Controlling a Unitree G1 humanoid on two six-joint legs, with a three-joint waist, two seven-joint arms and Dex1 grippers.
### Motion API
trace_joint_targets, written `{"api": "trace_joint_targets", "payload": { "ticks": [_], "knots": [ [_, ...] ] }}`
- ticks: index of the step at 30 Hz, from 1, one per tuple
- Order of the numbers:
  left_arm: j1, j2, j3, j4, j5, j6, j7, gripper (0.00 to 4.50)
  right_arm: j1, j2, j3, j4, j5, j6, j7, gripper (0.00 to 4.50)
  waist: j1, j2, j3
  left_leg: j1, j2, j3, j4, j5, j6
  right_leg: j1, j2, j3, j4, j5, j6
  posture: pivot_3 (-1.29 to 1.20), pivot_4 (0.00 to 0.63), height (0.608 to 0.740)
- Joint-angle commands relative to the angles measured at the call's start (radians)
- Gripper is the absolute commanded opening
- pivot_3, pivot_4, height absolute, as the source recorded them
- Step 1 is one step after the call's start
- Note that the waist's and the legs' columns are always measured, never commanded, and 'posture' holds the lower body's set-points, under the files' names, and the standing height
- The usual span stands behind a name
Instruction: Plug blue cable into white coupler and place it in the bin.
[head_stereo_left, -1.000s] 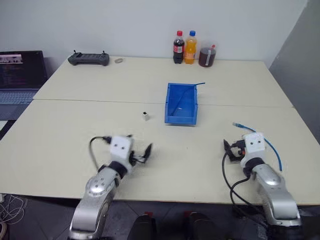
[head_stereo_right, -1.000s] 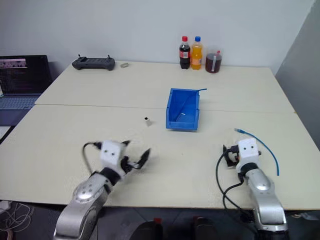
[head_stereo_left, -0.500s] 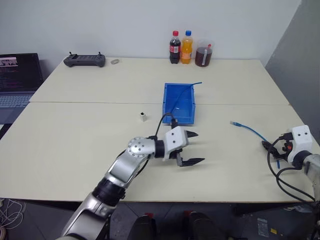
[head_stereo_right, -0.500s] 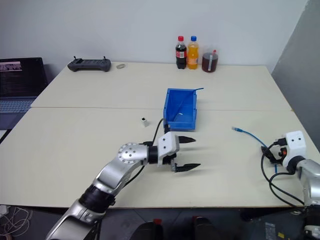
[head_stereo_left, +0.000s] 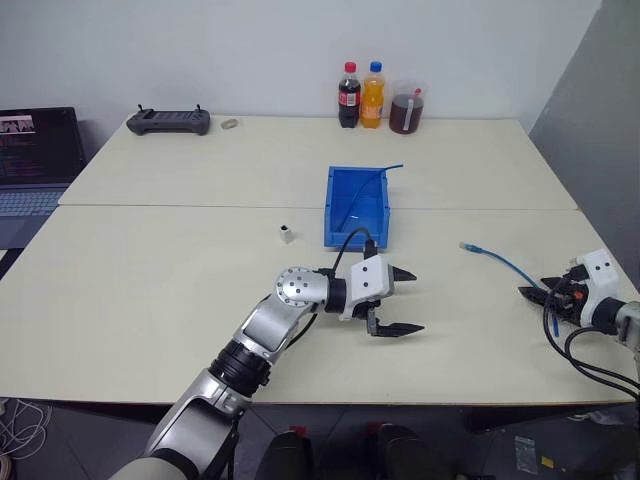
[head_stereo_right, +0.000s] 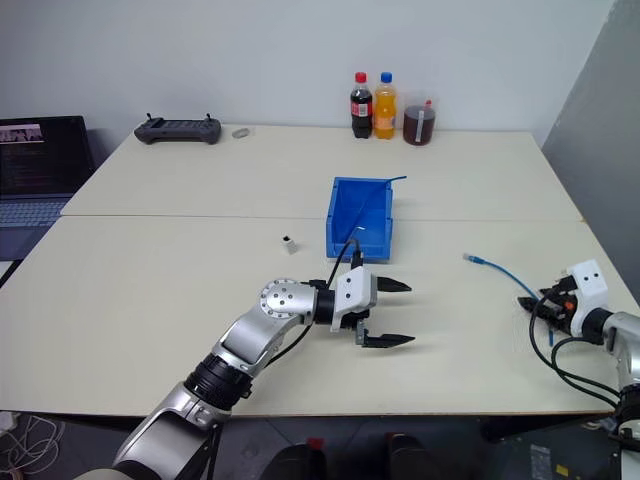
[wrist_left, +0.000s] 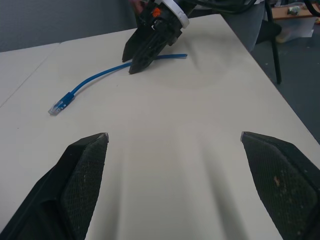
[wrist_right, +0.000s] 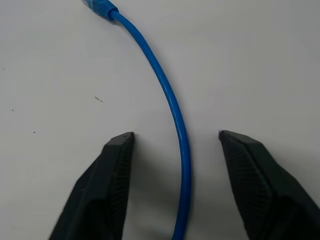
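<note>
Blue cable (wrist_right: 172, 107) lies flat on the cream table (head_stereo_left: 150, 290), straddled by the right gripper (wrist_right: 176, 137), whose fingers are parted and not touching it.

On the table's right side, the cable is seen running from its plug end toward the right gripper, which is lowered over the other end near the table's right edge; a black finger (wrist_right: 107, 185) is set on each side of the cable with a gap left between. The left gripper (head_stereo_left: 405, 300) is held just above the middle of the table, in front of the bin (head_stereo_left: 357, 207), pointed toward the cable, its fingers spread wide with nothing between them. The white coupler (head_stereo_left: 287, 234) is seen standing just left of the bin, well apart from both grippers. A second blue cable (head_stereo_left: 374, 183) is draped inside the bin and over its far rim.
</note>
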Motion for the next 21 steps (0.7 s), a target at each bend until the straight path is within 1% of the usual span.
{"api": "trace_joint_targets", "payload": {
  "ticks": [1, 3, 5, 8, 12, 15, 18, 21],
  "knots": [
    [-0.022, -0.01, 0.03, -0.006, -0.001, -0.017, 0.007, 4.5, -0.005, 0.008, 0.025, 0.036, -0.01, -0.021, 0.021, 1.56, 0.0, 0.0, 0.0, 0.0, 0.0, 0.0, 0.0, 0.0, 0.0, 0.0, 0.0, 0.0, 0.0, 0.0, 0.0, 0.0, 0.15, 0.74],
    [-0.026, -0.011, 0.036, -0.006, -0.001, -0.017, 0.011, 4.5, -0.01, 0.012, 0.024, 0.048, -0.014, -0.03, 0.011, 1.17, 0.0, 0.0, 0.0, 0.0, 0.0, 0.0, 0.0, 0.0, 0.0, 0.0, 0.0, 0.0, 0.0, 0.0, 0.0, 0.0, 0.15, 0.74],
    [-0.028, -0.012, 0.044, -0.008, -0.002, -0.013, 0.012, 4.5, -0.021, 0.013, 0.023, 0.066, -0.017, -0.043, 0.002, 0.67, 0.0, 0.0, 0.0, 0.0, 0.0, 0.0, 0.0, 0.0, 0.0, 0.0, 0.0, 0.0, 0.0, 0.0, 0.0, 0.0, 0.15, 0.74],
    [-0.025, -0.012, 0.049, -0.012, 0.002, -0.016, 0.021, 4.5, -0.022, 0.018, 0.023, 0.054, -0.011, -0.045, 0.005, 0.02, 0.0, 0.0, 0.0, 0.0, 0.0, 0.0, 0.0, 0.0, 0.0, 0.001, 0.0, 0.0, 0.0, 0.0, 0.0, 0.0, 0.15, 0.74],
    [-0.014, -0.001, 0.054, -0.028, 0.003, -0.016, 0.03, 4.5, 0.001, 0.016, 0.034, 0.006, -0.012, -0.056, 0.014, 0.02, 0.0, 0.0, 0.0, 0.0, 0.0, 0.0, 0.001, 0.0, 0.0, 0.001, 0.0, 0.0, 0.0, 0.0, 0.0, 0.0, 0.15, 0.74],
    [0.012, 0.023, 0.073, -0.065, 0.001, -0.011, 0.042, 4.5, 0.038, -0.007, 0.048, -0.093, 0.002, -0.024, 0.058, 0.02, 0.0, 0.0, 0.0, 0.0, 0.0, 0.0, 0.0, 0.0, 0.0, 0.001, 0.0, 0.0, 0.0, 0.0, 0.0, 0.0, 0.15, 0.74],
    [0.073, 0.064, 0.111, -0.15, -0.018, 0.024, 0.058, 4.5, 0.064, -0.029, 0.055, -0.237, 0.042, 0.039, 0.106, 0.02, -0.001, 0.002, 0.0, 0.0, 0.001, 0.0, 0.0, 0.0, 0.0, 0.0, 0.0, 0.001, 0.0, 0.0, 0.0, 0.0, 0.15, 0.74],
    [0.2, 0.14, 0.179, -0.308, -0.056, 0.093, 0.082, 4.5, 0.071, -0.037, 0.078, -0.408, 0.088, 0.123, 0.141, 0.02, -0.003, 0.004, 0.0, 0.0, 0.001, 0.0, 0.0, 0.0, 0.0, -0.001, -0.001, 0.001, 0.001, 0.0, 0.0, 0.0, 0.15, 0.74]
  ]
}}
